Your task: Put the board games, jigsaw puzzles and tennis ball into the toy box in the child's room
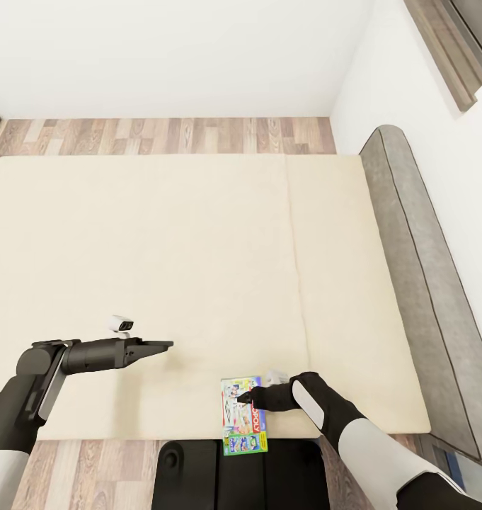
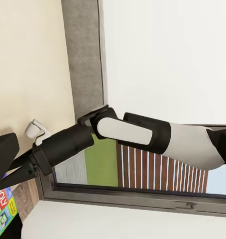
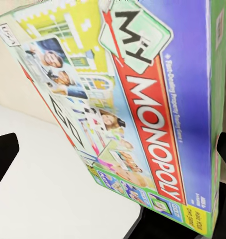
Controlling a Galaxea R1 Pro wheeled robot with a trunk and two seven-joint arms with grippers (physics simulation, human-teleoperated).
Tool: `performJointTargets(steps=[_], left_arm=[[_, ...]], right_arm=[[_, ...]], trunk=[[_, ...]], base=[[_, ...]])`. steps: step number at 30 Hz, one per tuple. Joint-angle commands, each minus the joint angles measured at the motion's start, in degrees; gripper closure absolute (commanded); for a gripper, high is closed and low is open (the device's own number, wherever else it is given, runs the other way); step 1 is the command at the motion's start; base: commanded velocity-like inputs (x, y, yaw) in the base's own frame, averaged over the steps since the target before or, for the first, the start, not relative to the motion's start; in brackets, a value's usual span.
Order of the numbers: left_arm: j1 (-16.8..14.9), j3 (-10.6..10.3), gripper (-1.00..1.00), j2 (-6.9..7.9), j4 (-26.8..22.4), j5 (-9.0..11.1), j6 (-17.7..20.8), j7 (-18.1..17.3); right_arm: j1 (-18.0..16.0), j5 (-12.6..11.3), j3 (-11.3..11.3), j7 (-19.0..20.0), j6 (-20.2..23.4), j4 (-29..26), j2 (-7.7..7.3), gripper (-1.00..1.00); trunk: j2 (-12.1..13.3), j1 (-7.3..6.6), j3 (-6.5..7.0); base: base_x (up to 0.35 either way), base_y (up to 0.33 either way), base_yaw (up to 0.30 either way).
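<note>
A board game (image 1: pixel 245 419), the green-white box with the red Monopoly banner, is at the near edge of the bed (image 1: pixel 163 248), its near end sticking out past the mattress. My right gripper (image 1: pixel 238 401) is at the box's far half, one finger on each side in the right wrist view, where the box lid (image 3: pixel 143 99) shows close up and tilted. Whether the fingers touch or hold it I cannot tell. My left gripper (image 1: pixel 164 346) hovers open over bare mattress to the left. The left wrist view catches a corner of the box (image 2: pixel 2 211) under the right arm (image 2: pixel 138 132).
The grey headboard (image 1: pixel 410 248) runs along the right side by the white wall, with a dark-framed window (image 1: pixel 453 42) above it. A strip of wood-plank floor (image 1: pixel 163 134) lies beyond the bed. My black base (image 1: pixel 198 474) stands against the bed's near edge.
</note>
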Motion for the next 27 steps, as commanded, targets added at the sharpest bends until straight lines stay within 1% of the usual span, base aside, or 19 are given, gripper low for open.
performJointTargets(steps=[1, 19, 24, 27], left_arm=[[-0.01, -0.01, -1.0, 0.02, -0.02, -0.02, 0.61, -0.21], [-0.02, -0.01, -1.0, 0.02, -0.02, -0.03, 0.61, -0.21], [-0.02, -0.01, -1.0, 0.02, -0.02, -0.03, 0.61, -0.21], [-0.02, -0.01, -1.0, 0.02, -0.02, -0.03, 0.61, -0.21]], right_arm=[[-0.03, 0.11, 0.13, 0.16, 0.14, -0.03, -0.02, -1.0], [-0.03, -0.11, 0.13, 0.16, 0.06, -0.33, -0.02, -1.0], [-0.03, -0.11, 0.13, 0.16, 0.01, -0.33, -0.02, -1.0], [-0.03, -0.11, 0.13, 0.16, -0.01, -0.33, -0.02, -1.0]], trunk=[[-0.09, 0.03, -0.06], [-0.09, 0.03, -0.06], [-0.09, 0.03, -0.06], [-0.09, 0.03, -0.06]], base=[[0.0, 0.02, 0.0], [0.0, 0.002, 0.003], [0.0, 0.0, 0.091], [0.0, 0.0, 0.185]])
